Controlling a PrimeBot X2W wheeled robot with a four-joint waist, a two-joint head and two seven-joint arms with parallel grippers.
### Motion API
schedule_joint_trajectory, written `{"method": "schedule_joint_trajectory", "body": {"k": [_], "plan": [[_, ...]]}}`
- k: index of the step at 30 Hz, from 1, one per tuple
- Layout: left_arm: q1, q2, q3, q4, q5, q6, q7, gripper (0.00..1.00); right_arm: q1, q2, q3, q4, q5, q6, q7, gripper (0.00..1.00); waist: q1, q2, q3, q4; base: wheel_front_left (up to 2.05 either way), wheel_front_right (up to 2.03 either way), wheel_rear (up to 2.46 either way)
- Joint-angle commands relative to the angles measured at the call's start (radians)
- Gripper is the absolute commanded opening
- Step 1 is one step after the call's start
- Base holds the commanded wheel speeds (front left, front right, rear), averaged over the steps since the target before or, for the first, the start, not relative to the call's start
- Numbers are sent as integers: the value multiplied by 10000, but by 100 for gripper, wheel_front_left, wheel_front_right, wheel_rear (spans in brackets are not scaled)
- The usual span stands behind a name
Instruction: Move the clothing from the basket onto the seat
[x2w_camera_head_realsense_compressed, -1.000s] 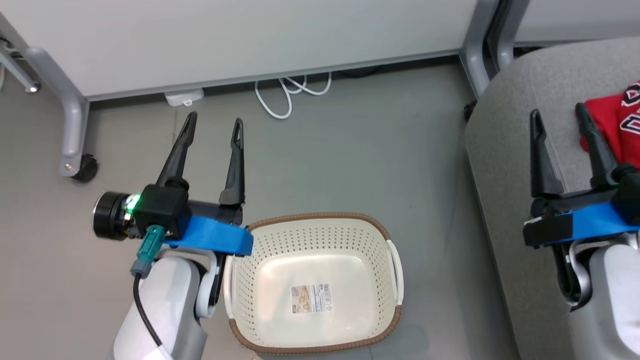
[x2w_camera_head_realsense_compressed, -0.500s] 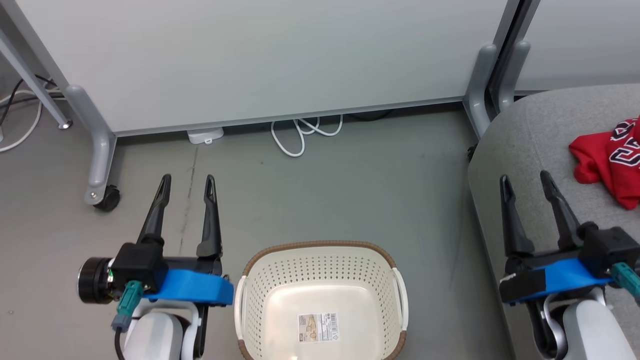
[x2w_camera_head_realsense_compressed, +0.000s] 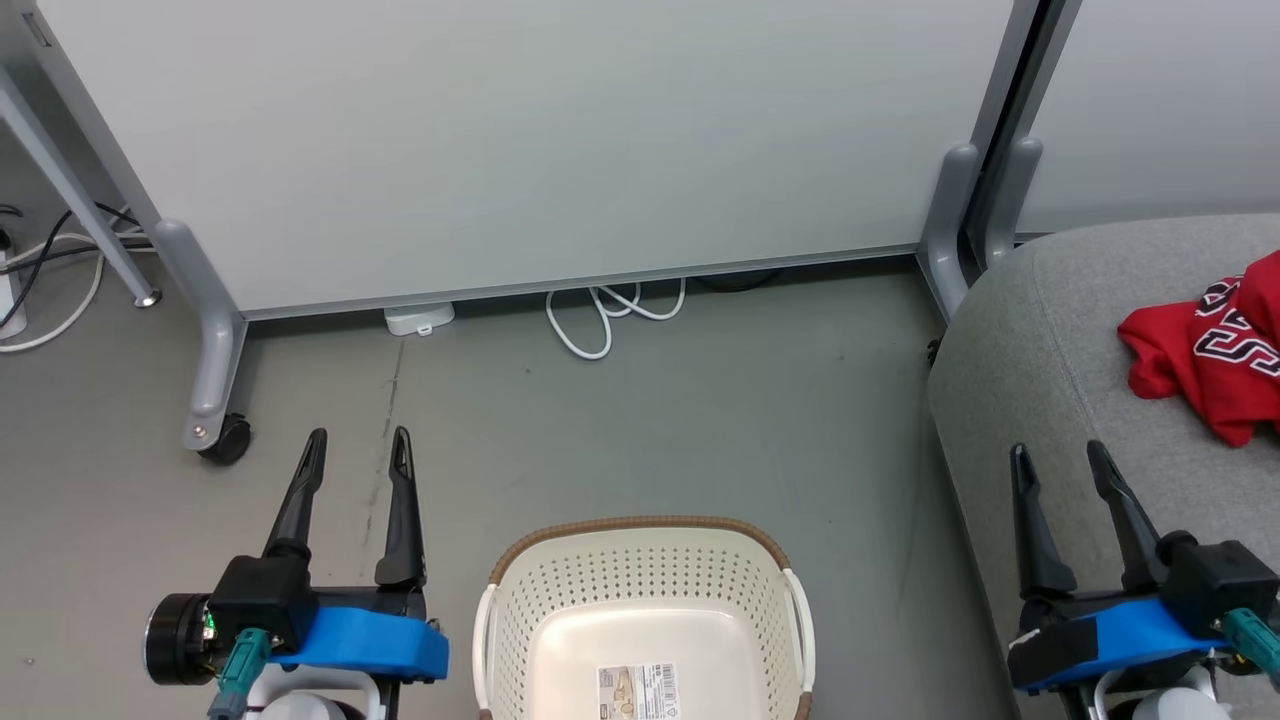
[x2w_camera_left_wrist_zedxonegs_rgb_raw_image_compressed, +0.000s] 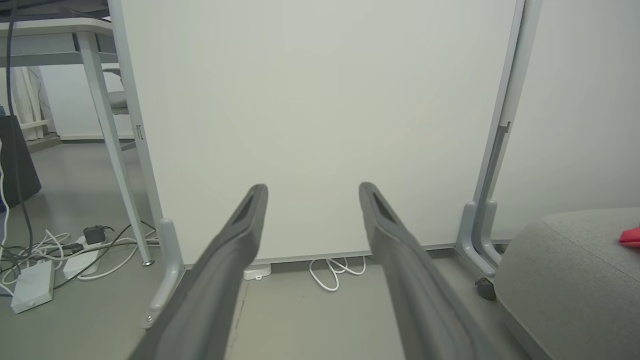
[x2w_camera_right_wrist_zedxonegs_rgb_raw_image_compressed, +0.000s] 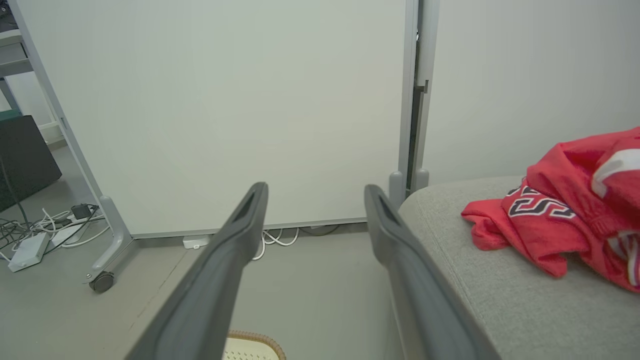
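Note:
The red clothing (x2w_camera_head_realsense_compressed: 1210, 360) with black-and-white lettering lies heaped on the grey seat (x2w_camera_head_realsense_compressed: 1040, 350) at the right; the right wrist view shows the clothing (x2w_camera_right_wrist_zedxonegs_rgb_raw_image_compressed: 560, 225) on the seat (x2w_camera_right_wrist_zedxonegs_rgb_raw_image_compressed: 500, 290) too. The cream basket (x2w_camera_head_realsense_compressed: 645, 610) stands on the floor at bottom centre, with a paper label on its bare bottom. My left gripper (x2w_camera_head_realsense_compressed: 356, 442) is open over the floor left of the basket. My right gripper (x2w_camera_head_realsense_compressed: 1058, 458) is open above the seat's near edge, short of the clothing. Both hold nothing.
A pale partition wall (x2w_camera_head_realsense_compressed: 520, 150) on grey wheeled feet (x2w_camera_head_realsense_compressed: 215, 400) runs across the back. A white cable loop (x2w_camera_head_realsense_compressed: 600, 310) and a small white box (x2w_camera_head_realsense_compressed: 420, 318) lie at its base. More cables and adapters (x2w_camera_left_wrist_zedxonegs_rgb_raw_image_compressed: 45, 260) are on the floor far left.
The head camera has tilted up, so the basket and seat sit lower in the picture. Both grippers have drawn back toward the bottom edge and stayed open. The right one now lies short of the clothing.

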Motion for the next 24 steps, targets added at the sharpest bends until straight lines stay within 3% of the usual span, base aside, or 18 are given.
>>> {"method": "schedule_joint_trajectory", "body": {"k": [1, 19, 20, 24], "plan": [[99, -18, 67, 21, 9, -59, -29, 100, 180, 49, -24, 30, 62, 1, -33, 100, 1, -1, -61, 23, 0, 0, 0], [290, -28, -17, 349, -218, 26, -29, 100, 420, 131, 145, 300, 239, 1, -33, 100, 1, -1, -364, 57, 0, 0, 0], [239, -12, -25, 371, -258, 2, 3, 0, 358, 113, 131, 301, 245, 0, 4, 0, 1, -1, -364, 55, 0, 0, 0], [424, -14, 2, 685, -437, -4, 120, 0, 393, 143, 83, 648, 422, 0, 129, 0, 1, -1, -367, 51, 0, 0, 0]]}}
